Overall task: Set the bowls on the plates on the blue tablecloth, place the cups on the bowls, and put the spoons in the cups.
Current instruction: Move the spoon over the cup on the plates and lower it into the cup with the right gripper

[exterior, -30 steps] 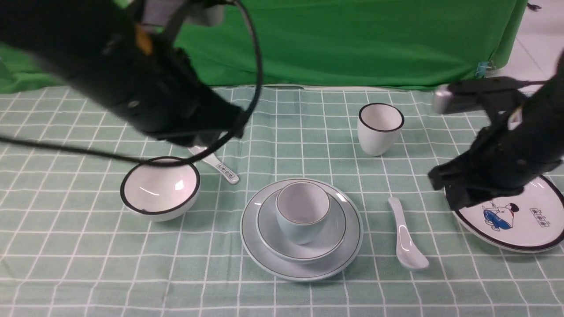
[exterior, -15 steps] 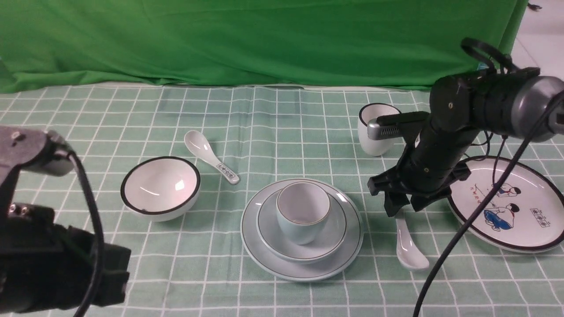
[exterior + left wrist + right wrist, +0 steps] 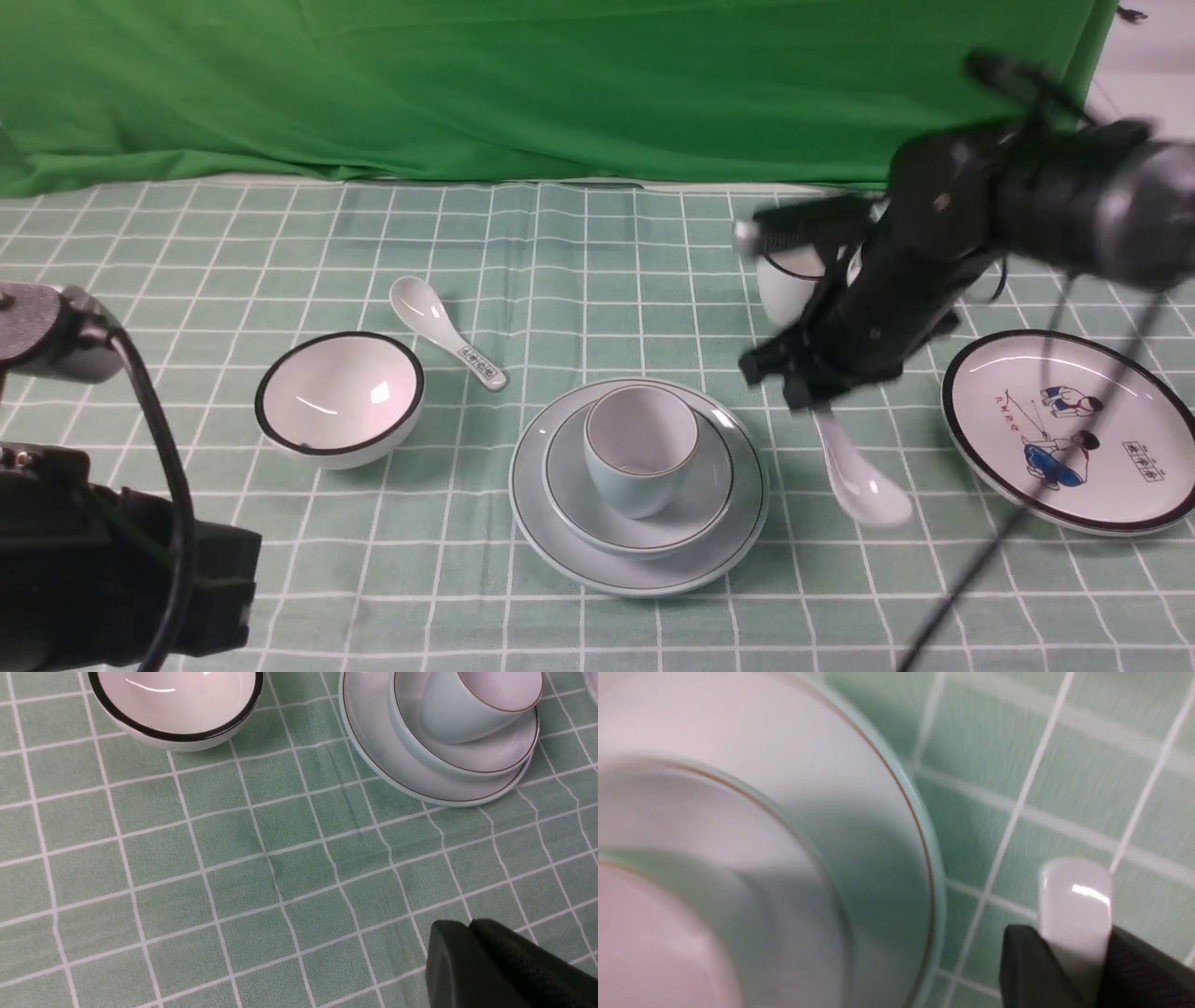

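On the blue tablecloth (image 3: pixel 597 261) the pale blue cup (image 3: pixel 640 448) stands in the pale blue bowl (image 3: pixel 695 504) on the pale blue plate (image 3: pixel 537 523). My right gripper (image 3: pixel 812 397) is shut on the handle of the plain spoon (image 3: pixel 859 476) and holds it, bowl end down, off the cloth just right of that plate; the right wrist view shows the handle (image 3: pixel 1076 905) between the fingers. The white bowl (image 3: pixel 341 397), the lettered spoon (image 3: pixel 448 341) and the white plate (image 3: pixel 1069 429) lie apart. The white cup (image 3: pixel 784 289) is partly hidden behind my right arm. My left gripper (image 3: pixel 469 926) is shut and empty.
The green backdrop cloth (image 3: pixel 560 84) hangs behind the table. My left arm (image 3: pixel 93 560) fills the near left corner. In the left wrist view the white bowl (image 3: pixel 173 704) and the pale blue stack (image 3: pixel 467 709) lie beyond the closed fingers.
My left arm pulled back from over the white bowl to the near left. My right gripper took the plain spoon's handle and lifted it left, toward the pale blue stack.
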`<action>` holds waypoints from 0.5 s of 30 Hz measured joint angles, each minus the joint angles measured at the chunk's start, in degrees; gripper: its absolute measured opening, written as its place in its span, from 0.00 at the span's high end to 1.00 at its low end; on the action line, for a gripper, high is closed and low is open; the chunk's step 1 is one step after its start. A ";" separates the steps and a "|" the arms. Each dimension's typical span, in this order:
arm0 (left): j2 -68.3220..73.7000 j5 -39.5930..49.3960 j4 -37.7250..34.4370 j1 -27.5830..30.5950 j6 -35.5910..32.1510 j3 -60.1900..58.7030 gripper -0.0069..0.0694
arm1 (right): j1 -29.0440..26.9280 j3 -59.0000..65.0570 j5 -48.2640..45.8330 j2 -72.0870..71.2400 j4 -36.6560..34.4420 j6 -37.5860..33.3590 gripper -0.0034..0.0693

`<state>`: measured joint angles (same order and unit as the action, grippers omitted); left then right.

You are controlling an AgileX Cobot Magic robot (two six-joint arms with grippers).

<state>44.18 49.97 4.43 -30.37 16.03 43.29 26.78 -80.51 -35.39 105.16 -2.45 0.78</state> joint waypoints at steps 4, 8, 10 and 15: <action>0.00 0.00 0.00 0.00 0.05 -0.19 0.90 | 4.77 8.14 18.65 -12.63 0.00 2.24 0.71; 0.00 -0.07 0.39 0.00 0.05 -0.19 0.90 | 9.87 20.71 45.18 -19.12 -0.17 3.87 0.71; 0.00 -0.23 0.62 0.00 0.05 -0.19 0.90 | 12.10 25.44 57.36 -19.07 -0.17 3.56 0.71; 0.00 -1.66 1.10 0.00 0.05 -0.19 0.90 | 14.70 30.76 74.68 -14.22 -0.17 1.27 0.71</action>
<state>44.18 48.32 5.53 -30.37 16.08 43.10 41.48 -49.75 39.29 90.94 -2.61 2.05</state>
